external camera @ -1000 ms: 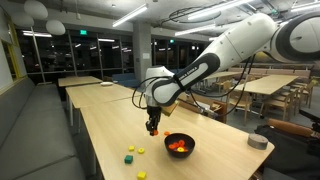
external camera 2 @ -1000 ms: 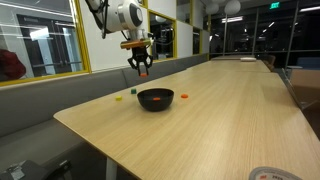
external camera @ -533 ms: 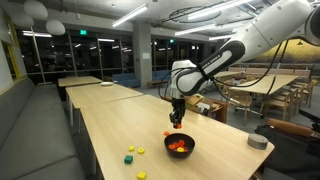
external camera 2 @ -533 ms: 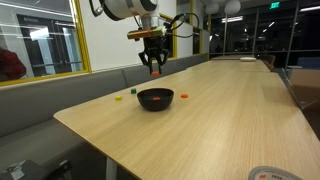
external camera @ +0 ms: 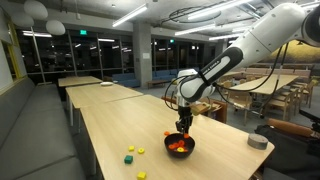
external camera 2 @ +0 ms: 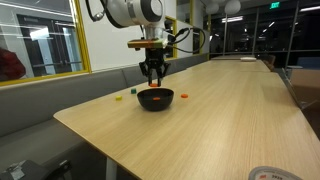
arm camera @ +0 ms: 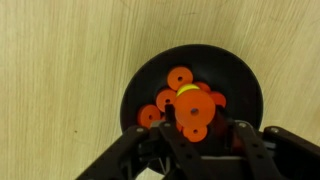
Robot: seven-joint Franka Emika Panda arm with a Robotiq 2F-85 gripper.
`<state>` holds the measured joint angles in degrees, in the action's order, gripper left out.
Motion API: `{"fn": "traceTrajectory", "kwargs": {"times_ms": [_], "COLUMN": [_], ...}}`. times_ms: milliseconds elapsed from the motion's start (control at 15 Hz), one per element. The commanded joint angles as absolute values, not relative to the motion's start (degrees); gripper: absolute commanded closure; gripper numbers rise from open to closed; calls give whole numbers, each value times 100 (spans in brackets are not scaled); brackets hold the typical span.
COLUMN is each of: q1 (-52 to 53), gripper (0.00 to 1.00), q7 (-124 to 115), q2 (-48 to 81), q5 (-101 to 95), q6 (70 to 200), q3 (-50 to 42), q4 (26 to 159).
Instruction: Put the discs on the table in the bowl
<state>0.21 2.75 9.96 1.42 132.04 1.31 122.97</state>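
A long pale wooden surface (external camera: pixel 105 125) ran through a dim open office. At its left, in an exterior view, lay a few small green and yellow blocks (external camera: pixel 131 152), which were no part of the job. Toward the middle, the robot's hand (external camera: pixel 182 127) hung straight down just above the small black bowl (external camera: pixel 180 147). The hand was closed, and in the wrist view it seemed to pinch one orange disc (arm camera: pixel 195 112), held over the bowl's centre so that a release would likely drop it inside. Beneath it the bowl held a heap of orange discs (arm camera: pixel 165 100) and one yellow disc (arm camera: pixel 187 90). At the far right sat a grey tape roll (external camera: pixel 258 142), well apart from the bowl.

In an exterior view, a loose disc (external camera 2: pixel 133 91) lay on the surface left of the bowl. It was near the bowl, so the task looked mostly but not fully done.
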Motion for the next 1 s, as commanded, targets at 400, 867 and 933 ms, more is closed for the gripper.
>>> {"fn": "traceTrajectory", "kwargs": {"times_ms": [400,867,933], "q1": [141,459,473], "gripper": [0,0,0], "q7": [261,591,763], "q2": [1252,1774,1919], "q5": [14,-411,-381], "q6": [13081,12987,12911], "q3": [191,438,494], "q4": [11669,10567,10383]}}
